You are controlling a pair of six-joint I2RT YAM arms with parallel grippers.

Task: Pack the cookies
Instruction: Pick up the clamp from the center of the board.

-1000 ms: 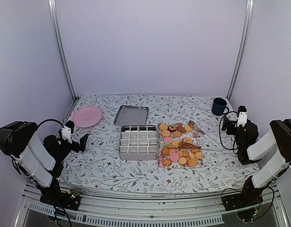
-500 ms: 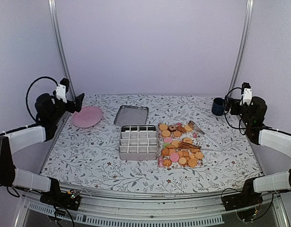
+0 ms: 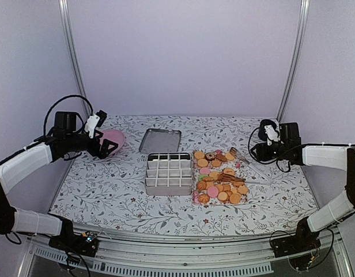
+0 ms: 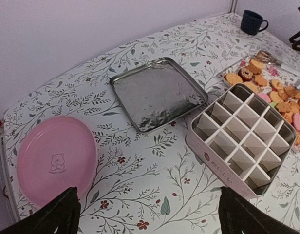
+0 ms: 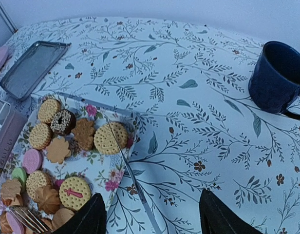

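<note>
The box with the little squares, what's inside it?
Nothing that shows: the divided box has bare white compartments. Its dividers hide part of some floors, so those corners can't be checked. The cookies lie on the flowery tray beside it.

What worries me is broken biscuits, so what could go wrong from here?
1. The cookies lie crowded and overlapping on their tray, so the right claw might crack one or lift two.
2. A thin metal utensil lies across the tray's edge and could get snagged.
3. The blue mug stands close to the right arm and might be knocked.
</note>
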